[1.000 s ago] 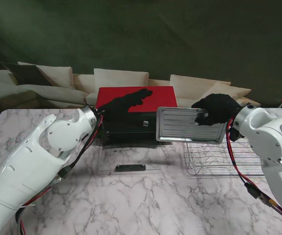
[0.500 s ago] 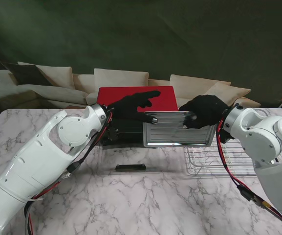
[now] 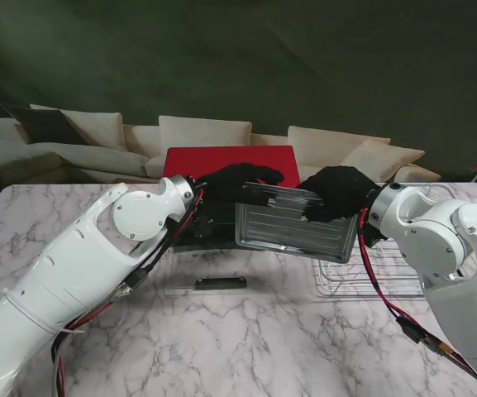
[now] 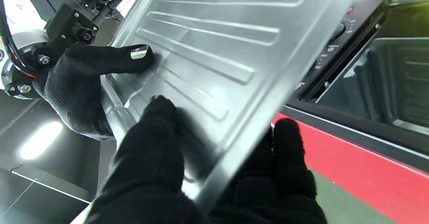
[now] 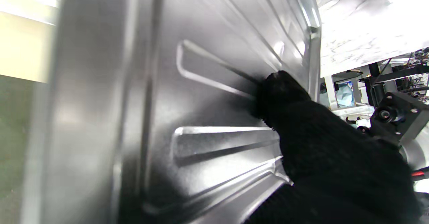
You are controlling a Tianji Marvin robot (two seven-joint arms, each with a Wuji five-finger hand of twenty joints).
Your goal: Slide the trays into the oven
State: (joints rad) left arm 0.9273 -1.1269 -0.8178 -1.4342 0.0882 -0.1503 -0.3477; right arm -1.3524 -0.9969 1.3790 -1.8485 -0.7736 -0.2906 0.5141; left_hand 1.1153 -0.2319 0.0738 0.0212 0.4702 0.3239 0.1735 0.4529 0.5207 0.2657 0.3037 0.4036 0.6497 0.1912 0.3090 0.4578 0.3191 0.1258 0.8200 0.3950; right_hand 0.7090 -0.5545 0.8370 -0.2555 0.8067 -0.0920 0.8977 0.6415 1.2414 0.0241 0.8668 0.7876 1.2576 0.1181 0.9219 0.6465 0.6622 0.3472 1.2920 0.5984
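Observation:
A ribbed silver tray (image 3: 292, 225) hangs tilted in the air in front of the oven (image 3: 221, 159), which has a red top and a black front. My left hand (image 3: 236, 179) is closing on the tray's far left edge, fingers on both faces of the tray (image 4: 214, 50). My right hand (image 3: 336, 192) is shut on the tray's right end, its thumb pressed on the ribbed face of the tray (image 5: 167, 100). The oven cavity (image 4: 385, 83) stands open beside the tray. My left hand (image 4: 161, 157) and right hand (image 4: 83, 80) both show in the left wrist view.
The oven's glass door (image 3: 220, 284) lies flat on the marble table (image 3: 246, 347), handle toward me. A wire rack (image 3: 374, 269) rests on the table at the right, under the tray's right end. A sofa stands behind the table.
The tray has moved left and nearer to me, tilting down in front of the oven. My left hand is closing on its far left edge; the right hand came along with it.

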